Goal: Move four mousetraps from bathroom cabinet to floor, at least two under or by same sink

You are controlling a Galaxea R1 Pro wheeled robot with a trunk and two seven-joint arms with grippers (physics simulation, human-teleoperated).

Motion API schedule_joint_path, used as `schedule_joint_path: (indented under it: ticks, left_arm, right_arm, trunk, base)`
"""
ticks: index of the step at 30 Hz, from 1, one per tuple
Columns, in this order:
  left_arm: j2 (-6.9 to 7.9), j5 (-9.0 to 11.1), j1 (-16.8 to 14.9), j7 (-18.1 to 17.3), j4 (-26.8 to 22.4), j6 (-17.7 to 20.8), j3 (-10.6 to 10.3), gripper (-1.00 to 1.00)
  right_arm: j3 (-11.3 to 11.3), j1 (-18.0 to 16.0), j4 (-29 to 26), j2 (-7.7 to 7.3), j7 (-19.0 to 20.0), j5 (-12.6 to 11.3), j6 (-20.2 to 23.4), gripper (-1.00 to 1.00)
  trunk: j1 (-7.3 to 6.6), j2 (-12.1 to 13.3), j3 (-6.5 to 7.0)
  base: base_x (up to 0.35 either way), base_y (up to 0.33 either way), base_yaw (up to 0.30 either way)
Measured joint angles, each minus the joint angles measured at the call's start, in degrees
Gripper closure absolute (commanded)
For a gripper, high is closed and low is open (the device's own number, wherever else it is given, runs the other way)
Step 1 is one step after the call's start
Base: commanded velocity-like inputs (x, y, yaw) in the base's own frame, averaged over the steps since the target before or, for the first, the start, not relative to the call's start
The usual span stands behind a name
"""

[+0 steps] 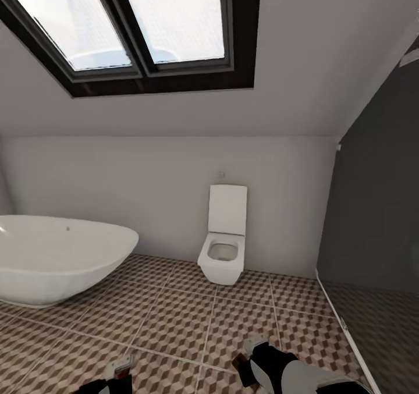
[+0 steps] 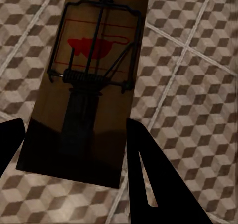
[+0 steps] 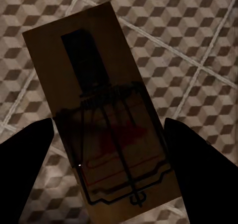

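Two mousetraps in hand, one per arm. Left gripper is clamped on a mousetrap, fingers pinching its plain end, red mouse print and wire spring facing up, over the bathroom floor. Bathtub sits at the floor's left edge, toilet against the back wall, dark panel right. Right gripper is clamped on a second mousetrap, above the tiles too.

Black arms with white shells and black jaws.
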Motion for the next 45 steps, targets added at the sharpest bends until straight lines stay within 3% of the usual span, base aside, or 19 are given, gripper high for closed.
schedule_joint_path:
  ticks: [23, 45]
  left_arm:
    - [0.21, 0.0, 0.0, -0.1, 0.0, -0.1, -0.1, 1.0]
    - [1.89, -0.6, 0.0, -0.5, -0.1, -0.2, -0.3, 1.0]
  right_arm:
    - [-0.1, 0.0, 0.0, 0.0, 0.0, -0.2, 0.0, 1.0]
    - [-0.1, 0.0, 0.0, 0.01, 0.0, -0.2, -0.3, 1.0]
  trunk:
    - [0.0, 0.0, 1.03]
    - [0.0, 0.0, 1.15]
  base:
    - [0.324, 0.07, -0.254]
    - [0.324, 0.079, -0.021]
